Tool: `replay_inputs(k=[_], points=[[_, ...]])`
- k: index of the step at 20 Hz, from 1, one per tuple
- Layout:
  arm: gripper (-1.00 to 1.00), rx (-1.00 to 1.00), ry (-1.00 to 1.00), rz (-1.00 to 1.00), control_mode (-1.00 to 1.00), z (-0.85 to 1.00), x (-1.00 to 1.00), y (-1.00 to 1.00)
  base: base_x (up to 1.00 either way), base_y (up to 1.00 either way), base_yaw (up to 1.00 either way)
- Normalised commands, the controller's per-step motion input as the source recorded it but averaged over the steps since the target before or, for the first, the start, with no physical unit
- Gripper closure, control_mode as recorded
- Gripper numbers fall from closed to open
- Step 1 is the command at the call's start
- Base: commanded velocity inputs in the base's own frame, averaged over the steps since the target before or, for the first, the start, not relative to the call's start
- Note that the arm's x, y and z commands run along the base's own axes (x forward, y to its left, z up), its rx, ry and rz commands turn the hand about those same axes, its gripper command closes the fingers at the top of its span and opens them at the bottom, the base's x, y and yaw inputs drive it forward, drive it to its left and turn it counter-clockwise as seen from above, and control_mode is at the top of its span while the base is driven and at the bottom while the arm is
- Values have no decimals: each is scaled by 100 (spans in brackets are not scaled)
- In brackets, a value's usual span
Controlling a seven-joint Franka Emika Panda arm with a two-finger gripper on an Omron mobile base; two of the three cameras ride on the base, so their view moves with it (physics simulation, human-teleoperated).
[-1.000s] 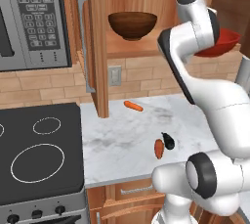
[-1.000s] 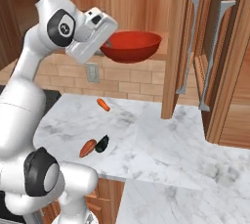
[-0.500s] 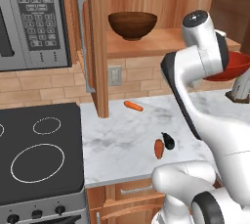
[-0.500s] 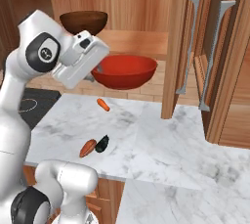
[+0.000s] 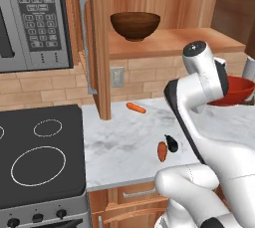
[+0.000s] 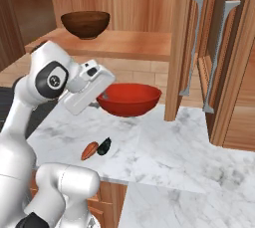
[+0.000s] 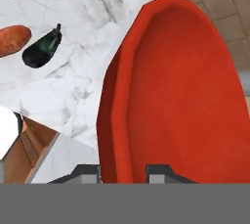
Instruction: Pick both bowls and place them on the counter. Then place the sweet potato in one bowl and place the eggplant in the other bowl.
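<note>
The gripper point(image 7: 123, 171) is pinching the red bowl's point(image 6: 129, 98) rim at frame centre above the marbled tabletop point(image 6: 169, 147). The brown bowl point(image 6: 85, 24) is sitting on the upper-left wooden shelf point(image 6: 124, 45); sweet potato point(image 6: 90, 150) and eggplant point(image 6: 104, 146) are lying close together, lower left.

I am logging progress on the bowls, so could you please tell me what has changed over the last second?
The claw, gripping the glossy red bowl by its rim, has carried it down from shelf height to just above the marbled counter. The dark wooden bowl stays on the shelf; the orange sweet potato, purple eggplant and carrot have not moved.
</note>
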Motion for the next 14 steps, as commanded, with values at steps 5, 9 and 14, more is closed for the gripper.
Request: replay_inputs(k=[5, 9, 14], points=[[100, 1, 4, 0, -100, -60, 23, -24, 0, 0, 0], [100, 1, 3, 0, -100, -58, 19, -12, 0, 0, 0], [100, 0, 0, 0, -100, -55, 1, -20, 0, 0, 0]])
